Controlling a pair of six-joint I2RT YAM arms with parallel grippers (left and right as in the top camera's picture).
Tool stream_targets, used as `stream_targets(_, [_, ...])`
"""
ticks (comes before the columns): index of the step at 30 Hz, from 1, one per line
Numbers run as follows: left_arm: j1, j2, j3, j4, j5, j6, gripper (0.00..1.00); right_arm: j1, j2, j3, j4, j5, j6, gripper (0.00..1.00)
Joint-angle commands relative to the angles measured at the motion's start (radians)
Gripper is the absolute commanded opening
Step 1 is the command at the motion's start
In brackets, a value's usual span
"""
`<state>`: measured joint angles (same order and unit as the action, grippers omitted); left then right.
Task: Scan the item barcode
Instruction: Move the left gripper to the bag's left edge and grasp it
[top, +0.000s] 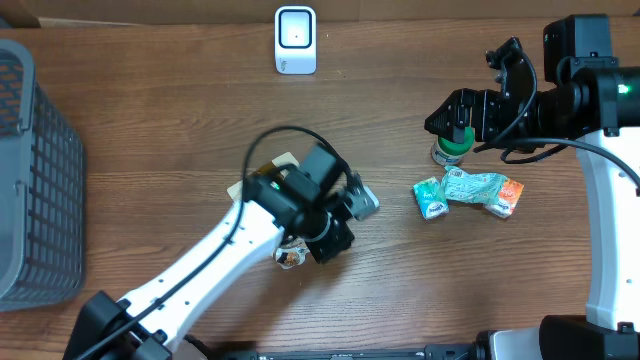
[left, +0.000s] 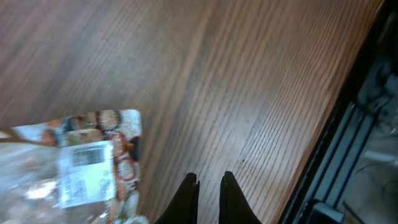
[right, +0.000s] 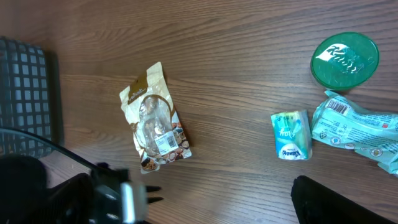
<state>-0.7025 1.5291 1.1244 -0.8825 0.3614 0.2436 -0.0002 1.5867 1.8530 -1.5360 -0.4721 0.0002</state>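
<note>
Overhead, the snack bag is lying on the surface, mostly under the left arm. The left claw is reaching just past it, while the right claw is hanging spread above a green-lidded jar.

In the left wrist view, the left claw is pressing together on nothing, beside the snack bag.

In the right wrist view, the snack bag is lying flat, well apart from a blue packet.

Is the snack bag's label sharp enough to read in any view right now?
Left wrist: the snack bag is close but out of focus, its white label smeared. Right wrist: sharper, but the label is too small to read. Overhead: the left arm covers most of the bag.
</note>
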Motion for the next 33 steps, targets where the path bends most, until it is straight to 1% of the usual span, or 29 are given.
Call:
stream_targets(1, [-0.060, 0.035, -0.056, 0.050, -0.102, 0.023, 0.04, -0.006, -0.001, 0.006, 0.003, 0.001, -0.008, 1.00])
stream_targets(4, [-0.079, 0.081, -0.064, 0.072, -0.194, 0.023, 0.04, -0.007, -0.001, 0.006, -0.002, 0.001, -0.008, 1.00])
stream_targets(6, [-0.079, 0.122, -0.064, 0.085, -0.230, 0.027, 0.04, -0.007, -0.001, 0.006, -0.007, 0.001, -0.008, 1.00])
stream_targets(11, [-0.076, 0.225, -0.064, 0.134, -0.243, 0.091, 0.04, -0.007, -0.001, 0.006, -0.015, 0.004, -0.008, 1.00])
stream_targets(15, [-0.076, 0.271, -0.064, 0.219, -0.265, 0.119, 0.04, -0.007, -0.001, 0.006, -0.015, 0.012, -0.008, 1.00])
stream_targets(19, [-0.076, 0.275, -0.064, 0.335, -0.378, 0.119, 0.04, -0.007, -0.001, 0.006, -0.014, 0.012, -0.008, 1.00])
stream_targets(21, [-0.069, 0.275, -0.062, 0.396, -0.463, 0.119, 0.04, -0.006, -0.001, 0.006, -0.014, 0.012, -0.008, 1.00])
stream_targets(22, [-0.043, 0.275, -0.062, 0.444, -0.546, 0.119, 0.04, -0.006, -0.001, 0.006, -0.016, 0.011, -0.008, 1.00])
stream_targets(24, [0.009, 0.277, -0.062, 0.491, -0.619, 0.116, 0.04, -0.006, -0.001, 0.006, -0.020, 0.011, -0.008, 1.00])
stream_targets(26, [0.091, 0.277, -0.062, 0.539, -0.652, 0.095, 0.04, -0.006, -0.001, 0.006, -0.023, 0.008, -0.007, 1.00])
stream_targets(28, [0.192, 0.277, -0.060, 0.595, -0.655, 0.040, 0.04, -0.006, -0.001, 0.006, -0.022, 0.008, -0.007, 1.00])
stream_targets(30, [0.282, 0.277, -0.043, 0.610, -0.623, 0.016, 0.04, -0.006, -0.001, 0.006, -0.022, 0.008, -0.007, 1.00])
stream_targets(33, [0.389, 0.277, 0.043, 0.535, -0.570, 0.002, 0.04, -0.006, -0.001, 0.006, -0.023, 0.008, -0.007, 1.00])
